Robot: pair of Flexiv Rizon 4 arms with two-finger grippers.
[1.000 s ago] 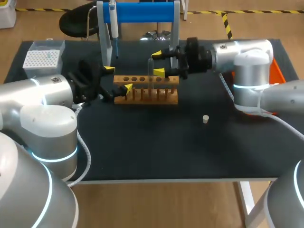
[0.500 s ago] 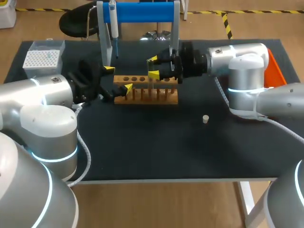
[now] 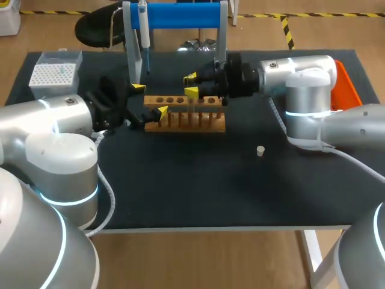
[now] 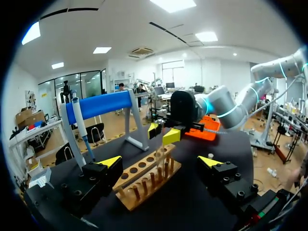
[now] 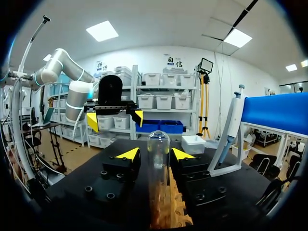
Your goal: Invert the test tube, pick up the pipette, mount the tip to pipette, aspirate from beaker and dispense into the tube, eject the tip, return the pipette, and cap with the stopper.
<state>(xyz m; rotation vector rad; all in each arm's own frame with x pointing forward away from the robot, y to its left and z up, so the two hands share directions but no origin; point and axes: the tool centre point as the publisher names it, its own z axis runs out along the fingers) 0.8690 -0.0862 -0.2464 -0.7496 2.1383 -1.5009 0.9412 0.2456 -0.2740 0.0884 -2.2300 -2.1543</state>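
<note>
The test tube (image 5: 158, 163) is stood rounded end up in the wooden rack (image 3: 198, 123) and is flanked by the narrowly set fingers of the right gripper (image 5: 155, 154), with a sliver of gap left on each side. One end of the rack is straddled by the left gripper (image 4: 160, 161), whose fingers are spread wide. The pipette (image 3: 143, 24) is hung on the blue stand (image 3: 180, 15) behind the rack, and the stopper (image 3: 260, 150) is laid on the table (image 3: 210, 186), well apart from the rack.

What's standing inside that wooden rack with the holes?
The wooden rack holds one clear glass test tube, upright. Its other visible holes look empty. The wood hides the tube's lower end.
</note>
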